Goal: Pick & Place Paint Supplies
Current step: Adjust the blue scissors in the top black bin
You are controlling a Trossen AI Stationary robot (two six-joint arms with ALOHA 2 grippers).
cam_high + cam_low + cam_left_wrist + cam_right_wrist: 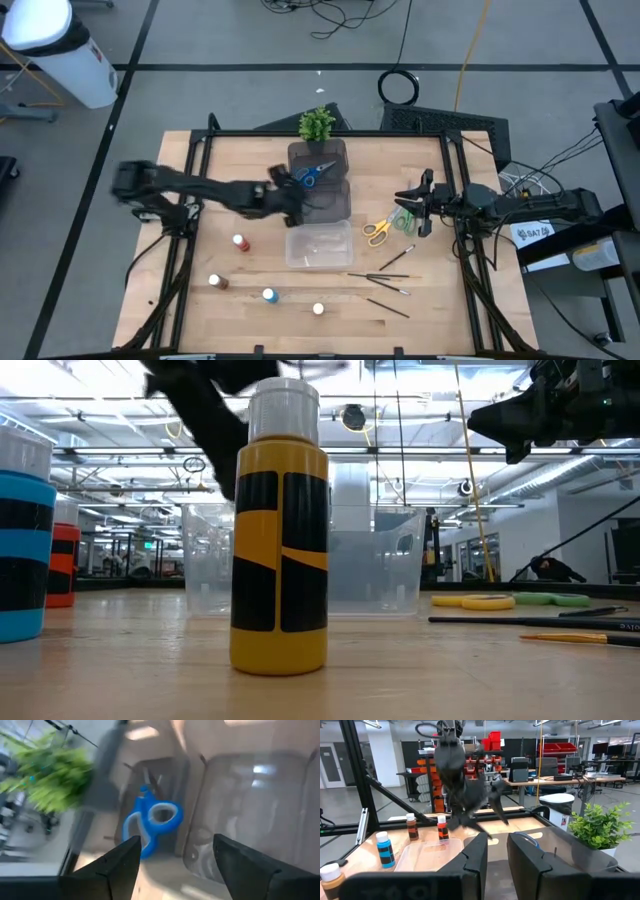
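Pale wood bench (250, 320), black frame around it, grey floor with cables beyond. Through the low view: open workshop, ceiling lights, racks.

Counts on the bench:
- 4 paint bottles in a loose row near the front: red (240, 243), brown (215, 282), blue (269, 295), yellow (318, 309).
- 3 scissors: blue scissors (312, 173) lying inside the rear dark bin (335, 153); yellow scissors (377, 230) and green scissors (402, 222) side by side on the wood, right of the bins.
- About 4 thin dark paintbrushes (380, 275) scattered front right.
- 3 bins: two dark ones at back, a clear bin (318, 245) just in front of them.
- 1 small potted plant (317, 124) behind the dark bins.

Left gripper (297, 203) hangs at the rear dark bin's near edge, fingers spread, nothing between them; blue scissors show just past them. Right gripper (409, 202) hovers over the green scissors, fingers parted by a narrow gap, empty.
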